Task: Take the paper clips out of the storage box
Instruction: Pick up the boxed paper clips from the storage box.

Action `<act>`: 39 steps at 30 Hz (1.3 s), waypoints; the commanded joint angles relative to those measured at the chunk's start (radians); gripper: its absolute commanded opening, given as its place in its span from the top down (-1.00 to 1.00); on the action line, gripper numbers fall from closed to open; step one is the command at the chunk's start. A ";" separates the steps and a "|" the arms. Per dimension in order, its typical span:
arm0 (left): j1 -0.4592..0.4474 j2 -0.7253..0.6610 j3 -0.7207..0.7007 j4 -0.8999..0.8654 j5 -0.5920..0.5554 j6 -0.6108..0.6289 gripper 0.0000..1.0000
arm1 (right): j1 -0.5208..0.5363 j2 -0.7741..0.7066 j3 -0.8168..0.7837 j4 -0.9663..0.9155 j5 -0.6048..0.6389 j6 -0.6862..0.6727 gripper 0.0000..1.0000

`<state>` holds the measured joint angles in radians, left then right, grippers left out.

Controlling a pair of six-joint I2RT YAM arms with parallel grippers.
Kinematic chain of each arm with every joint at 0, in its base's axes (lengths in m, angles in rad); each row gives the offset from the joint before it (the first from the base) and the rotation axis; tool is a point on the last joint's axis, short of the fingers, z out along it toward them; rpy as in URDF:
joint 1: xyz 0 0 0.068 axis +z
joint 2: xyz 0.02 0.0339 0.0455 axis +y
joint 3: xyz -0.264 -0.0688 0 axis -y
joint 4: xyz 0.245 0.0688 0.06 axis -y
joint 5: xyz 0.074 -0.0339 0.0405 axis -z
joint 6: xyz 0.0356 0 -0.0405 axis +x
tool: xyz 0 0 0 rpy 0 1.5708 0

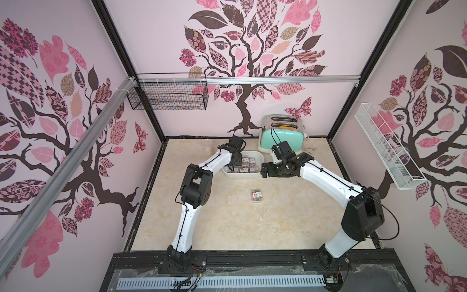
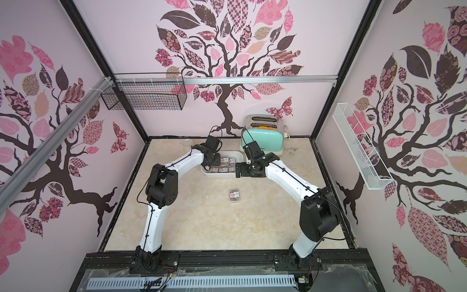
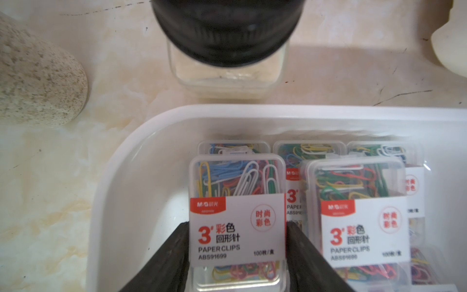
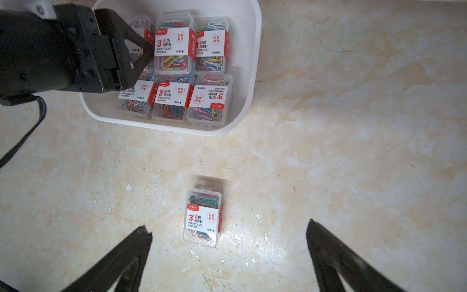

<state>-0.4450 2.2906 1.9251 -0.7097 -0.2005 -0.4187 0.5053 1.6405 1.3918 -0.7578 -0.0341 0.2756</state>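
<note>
The white storage box [image 1: 260,156] [image 2: 238,155] stands at the back of the table and holds several clear cases of paper clips [image 4: 174,43], each with a white and red label. My left gripper [image 3: 237,225] reaches down into the box at its left end. Both its fingers [image 3: 174,255] press against the sides of one case [image 3: 237,177], which lies on top of another. One more case [image 1: 256,195] [image 4: 203,220] lies alone on the table in front of the box. My right gripper [image 4: 228,226] hangs open above the table near that case, with nothing between its fingers.
A mint-green toaster [image 1: 279,141] stands further back, to the right of the box. A clear jar with a black lid [image 3: 227,75] and a speckled stone-like lump [image 3: 38,75] sit on the table just beyond the box. Wire baskets [image 1: 166,94] hang on the walls.
</note>
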 commanded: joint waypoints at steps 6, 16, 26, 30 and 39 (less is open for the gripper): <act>-0.004 0.017 0.028 0.001 0.006 0.002 -0.03 | -0.005 -0.021 0.012 0.009 -0.010 0.002 -0.99; -0.004 0.011 0.023 0.007 0.009 -0.001 0.09 | -0.005 -0.020 0.010 0.012 -0.016 0.002 -0.99; -0.004 -0.066 -0.031 0.032 0.006 -0.002 0.09 | -0.005 -0.019 0.009 0.015 -0.029 0.002 -0.99; -0.004 -0.090 -0.040 0.038 0.022 -0.002 0.08 | -0.005 -0.019 0.012 0.013 -0.030 0.002 -0.99; -0.004 -0.152 -0.046 0.023 0.067 0.000 0.07 | -0.005 -0.015 0.021 0.008 -0.035 0.002 -0.98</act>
<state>-0.4458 2.1925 1.8828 -0.6895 -0.1551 -0.4191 0.5053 1.6405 1.3918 -0.7544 -0.0616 0.2756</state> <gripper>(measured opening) 0.510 0.992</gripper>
